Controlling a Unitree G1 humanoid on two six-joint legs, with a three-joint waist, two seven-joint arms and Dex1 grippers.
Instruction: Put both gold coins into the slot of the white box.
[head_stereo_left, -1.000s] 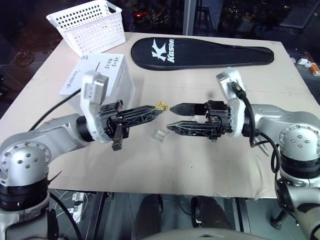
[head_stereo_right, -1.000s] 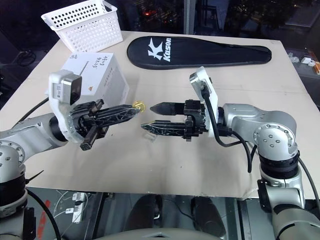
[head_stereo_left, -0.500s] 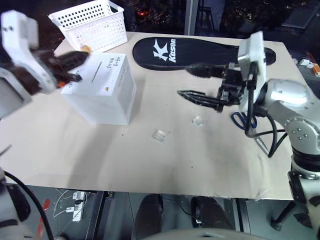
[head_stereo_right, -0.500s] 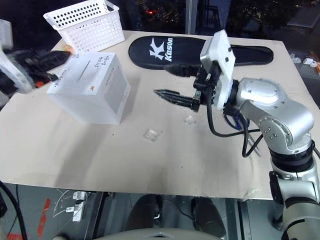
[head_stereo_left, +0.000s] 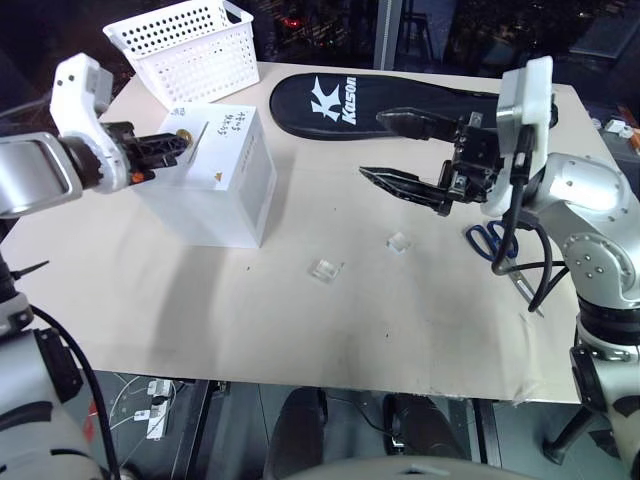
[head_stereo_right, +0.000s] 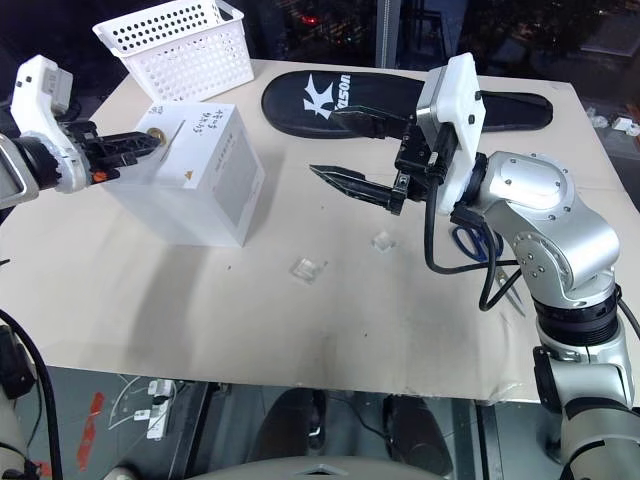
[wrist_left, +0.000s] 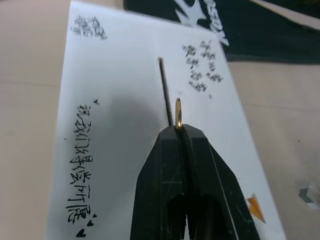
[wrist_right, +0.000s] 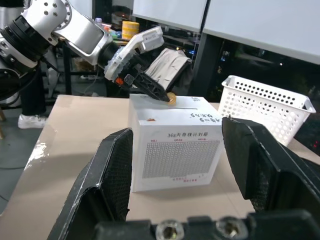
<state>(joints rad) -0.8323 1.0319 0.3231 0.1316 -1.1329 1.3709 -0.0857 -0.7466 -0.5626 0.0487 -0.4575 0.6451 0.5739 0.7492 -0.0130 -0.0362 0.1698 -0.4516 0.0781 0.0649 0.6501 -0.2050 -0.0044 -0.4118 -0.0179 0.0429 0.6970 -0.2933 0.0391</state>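
Note:
The white box (head_stereo_left: 222, 185) stands at the table's left, with black handwriting and a thin dark slot (wrist_left: 164, 90) in its top face. My left gripper (head_stereo_left: 180, 141) is shut on a gold coin (wrist_left: 178, 111), held on edge just above the box top and right beside the slot. The coin (wrist_right: 171, 99) also glints at those fingertips in the right wrist view. My right gripper (head_stereo_left: 371, 146) hangs open and holds nothing in the air over the middle of the table, pointing toward the box.
A white perforated basket (head_stereo_left: 185, 50) stands behind the box. A black racket cover (head_stereo_left: 400, 95) lies at the back. Two small clear plastic cases (head_stereo_left: 325, 269) (head_stereo_left: 398, 242) lie mid-table. Blue scissors (head_stereo_left: 495, 240) lie under my right arm.
My left gripper has carried the coin from the middle of the table leftward to above the box top. My right gripper has drawn back to the right, risen and rolled, staying open.

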